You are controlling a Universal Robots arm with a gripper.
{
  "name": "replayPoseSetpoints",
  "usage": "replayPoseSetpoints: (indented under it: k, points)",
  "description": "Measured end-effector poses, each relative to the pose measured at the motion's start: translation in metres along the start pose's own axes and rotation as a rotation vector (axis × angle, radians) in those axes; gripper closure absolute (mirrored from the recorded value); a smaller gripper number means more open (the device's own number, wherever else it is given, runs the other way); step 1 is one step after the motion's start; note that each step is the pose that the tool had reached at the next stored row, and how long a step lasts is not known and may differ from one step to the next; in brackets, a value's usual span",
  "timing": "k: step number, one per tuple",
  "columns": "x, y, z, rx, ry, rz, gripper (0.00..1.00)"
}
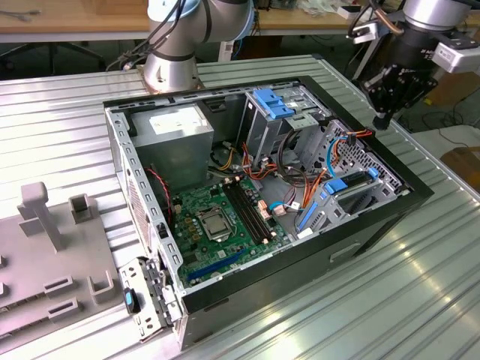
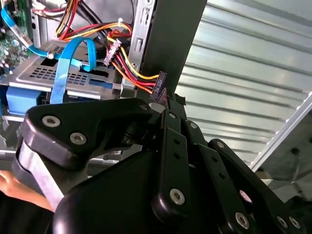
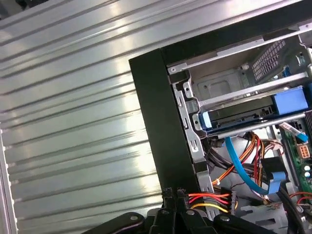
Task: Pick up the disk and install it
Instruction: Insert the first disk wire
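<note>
Ribbed metal table, one open computer case, one tool clenched empty above its edge.

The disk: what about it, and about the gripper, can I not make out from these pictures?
- The disk, first wrist view: just one dark edge shows; the drive cage covers its faces.
- The gripper, second wrist view: its own black links hide whether the tips touch the power connector behind them.
- The motherboard, first wrist view: cut off by the picture's edge.
</note>
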State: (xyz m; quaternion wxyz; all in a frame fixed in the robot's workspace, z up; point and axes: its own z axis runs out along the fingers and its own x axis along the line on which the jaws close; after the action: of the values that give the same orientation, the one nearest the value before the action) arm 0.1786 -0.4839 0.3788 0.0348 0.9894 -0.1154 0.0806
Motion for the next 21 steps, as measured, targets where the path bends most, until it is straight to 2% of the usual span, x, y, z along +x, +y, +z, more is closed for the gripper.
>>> replayPoseSetpoints:
  k: [2, 5, 8, 9, 10, 13, 14, 15, 17, 19, 20, 21]
  points:
    - [-0.0014, 0.0001, 0.0001, -0.0004, 0.0025, -0.026, 0.89]
    - [-0.0050, 0.0006, -0.0001, 0.0001, 0.0028, -0.031, 0.89]
    - [-0.0050, 0.0005, -0.0002, -0.0195, 0.0080, -0.043, 0.89]
    - [-0.0050, 0.0005, -0.0001, -0.0318, 0.0123, -0.059, 0.89]
    - [-0.0051, 0.0004, -0.0002, -0.0371, 0.0157, -0.081, 0.89]
    - [-0.0064, -0.0049, -0.0007, -0.0417, 0.0193, -0.106, 0.89]
    - [-0.0130, -0.0051, -0.0012, -0.0392, 0.0217, -0.132, 0.89]
    - [-0.0152, -0.0110, -0.0018, -0.0432, 0.0267, -0.172, 0.89]
    - [-0.0179, -0.0131, -0.0007, -0.0509, 0.0267, -0.150, 0.89]
    - [-0.0182, -0.0140, 0.0005, -0.0567, 0.0317, -0.130, 0.89]
    - [-0.0187, -0.0154, 0.0004, -0.0573, 0.0319, -0.130, 0.89]
    - [-0.0190, -0.0160, 0.0002, -0.0654, 0.0336, -0.131, 0.89]
